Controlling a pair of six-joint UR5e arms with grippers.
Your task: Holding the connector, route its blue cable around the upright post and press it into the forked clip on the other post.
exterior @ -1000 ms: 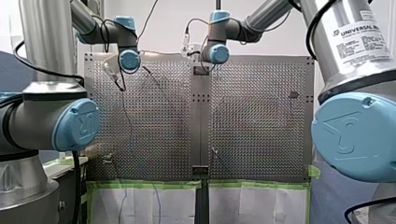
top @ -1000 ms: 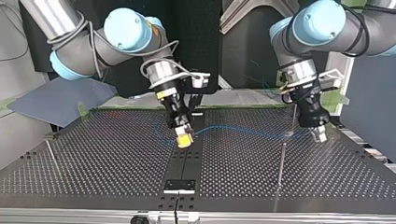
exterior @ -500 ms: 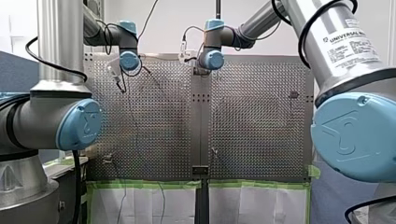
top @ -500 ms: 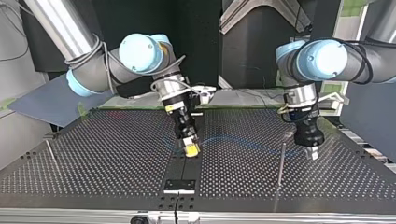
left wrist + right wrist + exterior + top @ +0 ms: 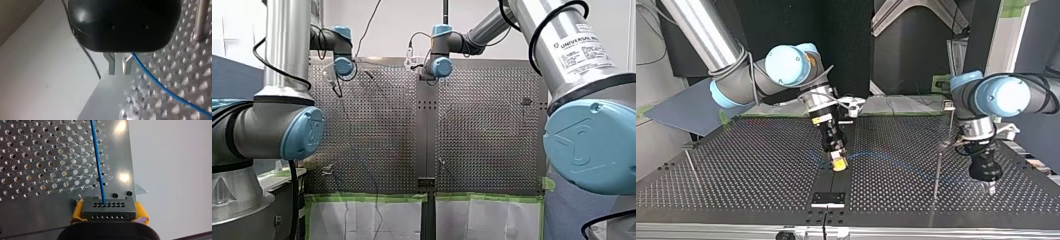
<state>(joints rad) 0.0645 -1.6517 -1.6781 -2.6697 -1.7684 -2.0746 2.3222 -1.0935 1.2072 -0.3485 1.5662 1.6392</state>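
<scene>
In the right wrist view my right gripper [image 5: 108, 213] is shut, its yellow pads on a black connector [image 5: 108, 208]. The blue cable [image 5: 98, 162] leaves the connector and runs ahead over the perforated plate. The top view shows this gripper [image 5: 838, 165] low over the table's middle strip. From there the cable [image 5: 871, 153] trails toward a thin upright post [image 5: 936, 172]. A second thin post [image 5: 950, 125] stands behind it. My left gripper [image 5: 990, 188] hangs beside the near post, on the side away from the connector. In its wrist view the metal fingers [image 5: 111, 65] pinch the blue cable [image 5: 160, 87].
Another thin post [image 5: 691, 167] stands at the top view's left. A small black bracket [image 5: 828, 199] sits on the middle strip near the front edge. Green tape edges the table [image 5: 372, 197] in the front view, where both arms reach to the far side.
In the top view my left gripper has moved toward the near edge, past the upright post, drawing the cable along. My right gripper came slightly nearer with the connector.
</scene>
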